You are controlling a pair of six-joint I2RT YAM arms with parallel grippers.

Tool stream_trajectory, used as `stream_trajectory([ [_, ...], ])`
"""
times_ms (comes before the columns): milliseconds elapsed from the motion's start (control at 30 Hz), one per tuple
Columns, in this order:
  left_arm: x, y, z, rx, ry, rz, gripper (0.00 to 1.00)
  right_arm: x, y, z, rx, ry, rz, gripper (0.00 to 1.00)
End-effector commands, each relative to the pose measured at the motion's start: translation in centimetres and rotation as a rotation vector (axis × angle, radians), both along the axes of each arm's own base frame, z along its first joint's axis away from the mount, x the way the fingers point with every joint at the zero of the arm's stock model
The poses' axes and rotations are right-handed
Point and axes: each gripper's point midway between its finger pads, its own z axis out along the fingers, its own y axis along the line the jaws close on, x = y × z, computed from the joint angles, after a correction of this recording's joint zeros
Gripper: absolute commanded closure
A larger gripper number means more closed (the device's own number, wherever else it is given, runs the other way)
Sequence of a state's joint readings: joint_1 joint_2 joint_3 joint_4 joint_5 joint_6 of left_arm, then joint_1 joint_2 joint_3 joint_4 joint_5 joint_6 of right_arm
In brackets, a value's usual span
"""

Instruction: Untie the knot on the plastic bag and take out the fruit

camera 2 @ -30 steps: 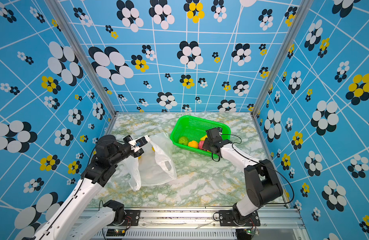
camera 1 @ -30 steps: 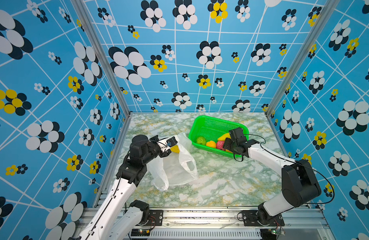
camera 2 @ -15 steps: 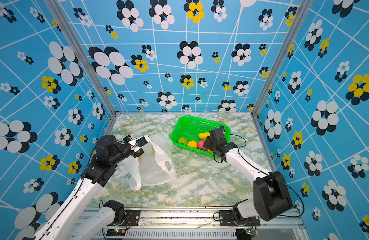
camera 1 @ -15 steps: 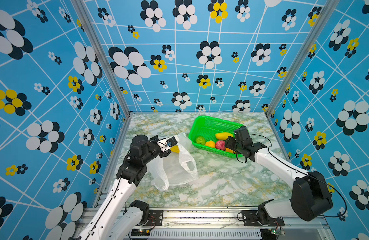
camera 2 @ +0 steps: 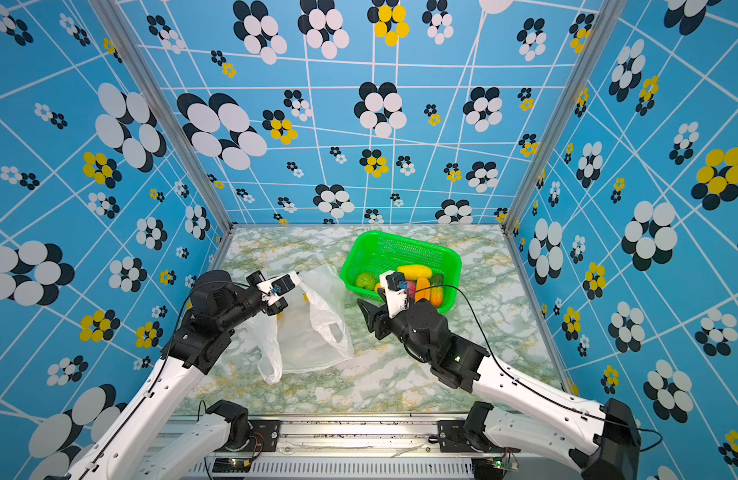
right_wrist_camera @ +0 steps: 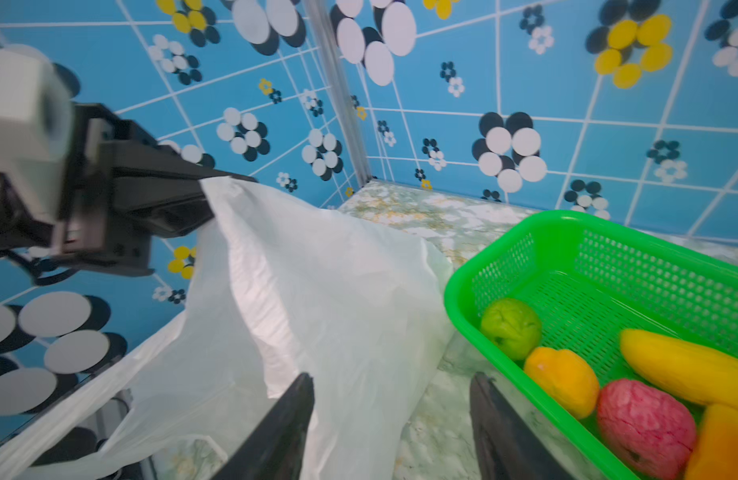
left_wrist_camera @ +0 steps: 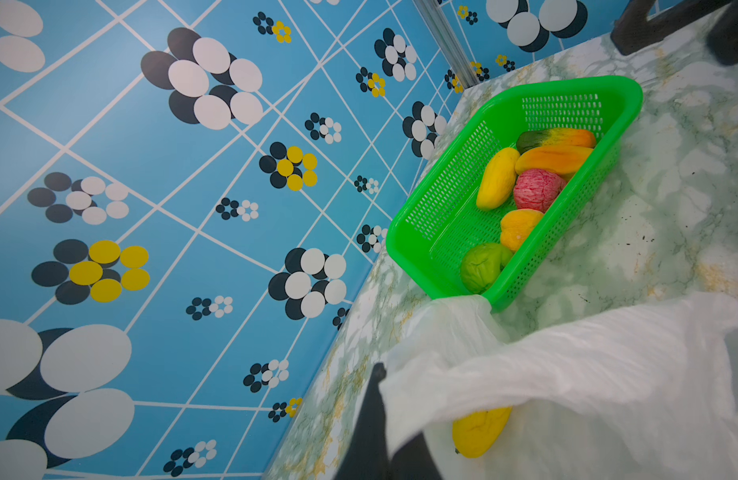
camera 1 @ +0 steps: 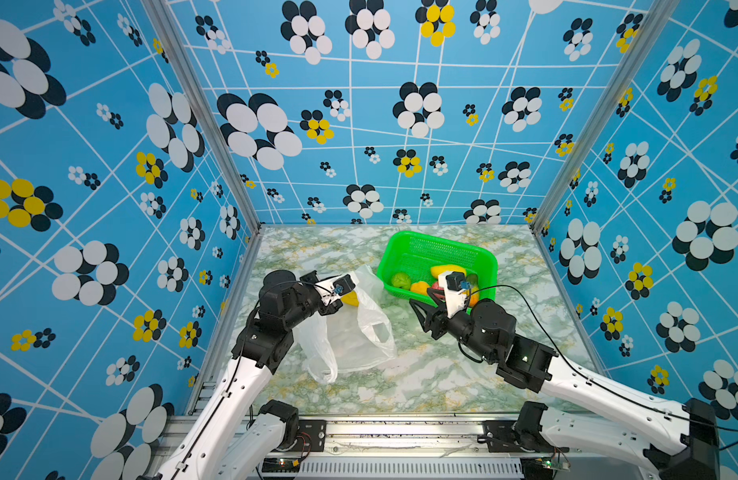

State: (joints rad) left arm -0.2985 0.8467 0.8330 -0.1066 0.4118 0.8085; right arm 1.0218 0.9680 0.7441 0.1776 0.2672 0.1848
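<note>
In both top views the translucent white plastic bag [camera 1: 350, 336] [camera 2: 313, 332] lies open on the marble table. My left gripper [camera 1: 337, 304] [left_wrist_camera: 386, 399] is shut on its upper rim and holds it raised. One yellow fruit [camera 1: 350, 298] [left_wrist_camera: 479, 430] lies inside the bag. The knot is out of view; two loop handles [camera 1: 322, 361] hang loose. My right gripper [camera 1: 420, 298] [right_wrist_camera: 392, 378] is open and empty, between the bag [right_wrist_camera: 317, 291] and the basket, pointing at the bag. Several fruit [left_wrist_camera: 537, 189] [right_wrist_camera: 645, 424] lie in the basket.
The green mesh basket [camera 1: 442, 243] [camera 2: 409, 239] [left_wrist_camera: 566, 83] [right_wrist_camera: 566, 220] stands at the back right of the table, its near corner touching the bag. Blue patterned walls close in the left, back and right. Bare marble [camera 1: 421, 374] lies in front of the bag.
My right gripper has drawn back out of the basket and swung left towards the bag, its jaws slightly narrower. The left gripper and the bag have not moved.
</note>
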Motion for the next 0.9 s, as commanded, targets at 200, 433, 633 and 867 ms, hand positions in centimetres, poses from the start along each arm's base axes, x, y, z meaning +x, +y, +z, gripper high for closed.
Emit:
stream_trajectory([
  [200,-2.3,-1.0,1.5,-0.006,-0.124,-0.111,1.0,-6.2,9.5,-2.9,-0.318,-0.281,0.198,0.43],
  [433,-3.4,-1.6,1.5,-0.001,-0.16,-0.166,1.0,-8.1,16.0,-8.9,-0.485,-0.298,0.246,0.44],
  [633,-3.6,-1.7,1.6,0.0,-0.168,-0.17,1.0,-6.5,18.4,-12.7,-0.593,-0.24,0.169,0.43],
  [867,-4.6,-2.2,1.7,0.001,-0.195,-0.221,1.0,-3.6,19.2,-15.8,-0.629,-0.138,0.098,0.41],
])
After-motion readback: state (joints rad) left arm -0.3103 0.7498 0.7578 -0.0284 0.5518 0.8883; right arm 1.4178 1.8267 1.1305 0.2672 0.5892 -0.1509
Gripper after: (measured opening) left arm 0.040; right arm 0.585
